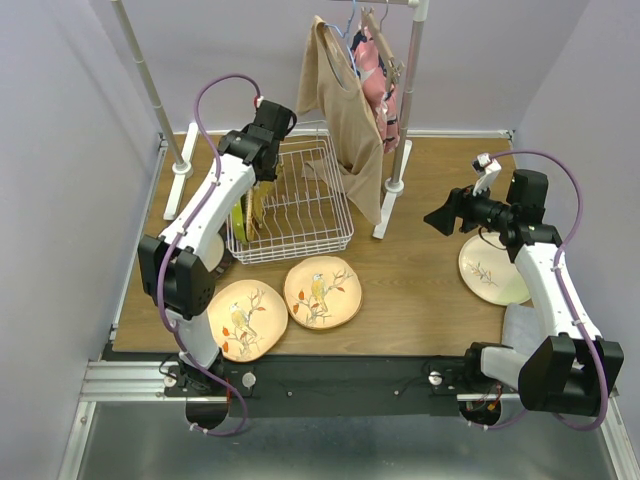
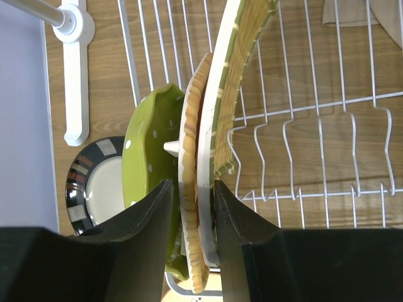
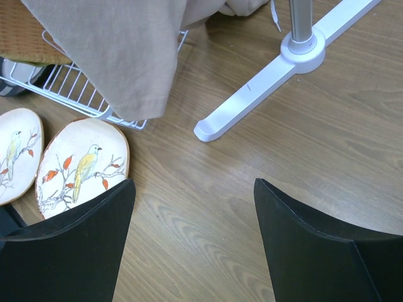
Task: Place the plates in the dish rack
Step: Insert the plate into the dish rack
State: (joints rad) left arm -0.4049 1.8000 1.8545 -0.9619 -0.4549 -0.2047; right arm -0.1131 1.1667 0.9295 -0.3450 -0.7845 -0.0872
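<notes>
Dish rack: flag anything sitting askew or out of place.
The yellow woven plate sits tilted, not parallel to the orange woven plate it touches. A beige top hangs over the right corner of the dish rack.

Rack back left on the wooden worktop [image 1: 420, 290].
In the left end of the white wire dish rack [image 1: 305, 215] stand the lime dotted plate [image 2: 148, 151] and two woven-look square plates [image 2: 242, 63]. The dark-rimmed beige plate [image 2: 88, 189] lies just left outside it. Two round bird-painted plates [image 1: 322, 291] lie before it, and a third bird plate [image 1: 490, 272] lies far right.
</notes>
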